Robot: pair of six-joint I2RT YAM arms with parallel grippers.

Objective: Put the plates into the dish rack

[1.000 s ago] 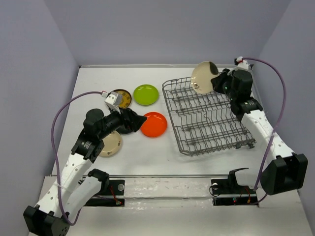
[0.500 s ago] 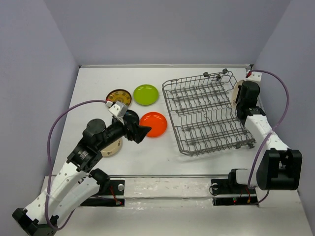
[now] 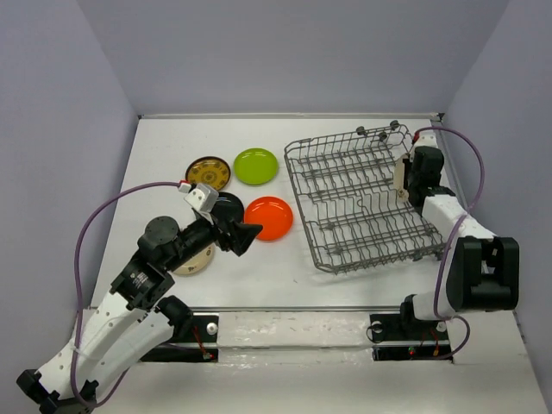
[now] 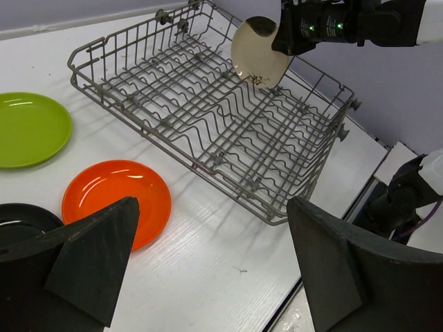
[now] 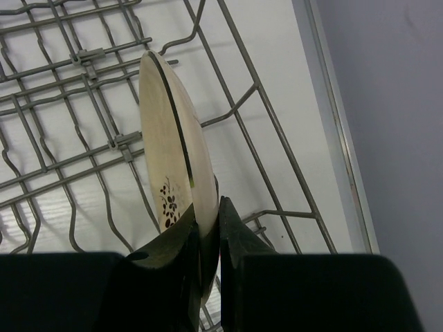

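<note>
Right gripper [image 5: 208, 225] has swung the beige plate [image 5: 169, 131] down, clamped edge-on over the rack [image 4: 197, 128]; left gripper [image 4: 211, 242] gapes wide near the orange plate [image 4: 114, 197].

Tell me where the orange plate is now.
In the top view the orange plate lies flat left of the dish rack, between it and the black plate, with the green plate behind it.

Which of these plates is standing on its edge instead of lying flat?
The beige plate, pinched on edge in the right gripper over the dish rack. The rest, like the orange plate, lie flat on the table.
</note>
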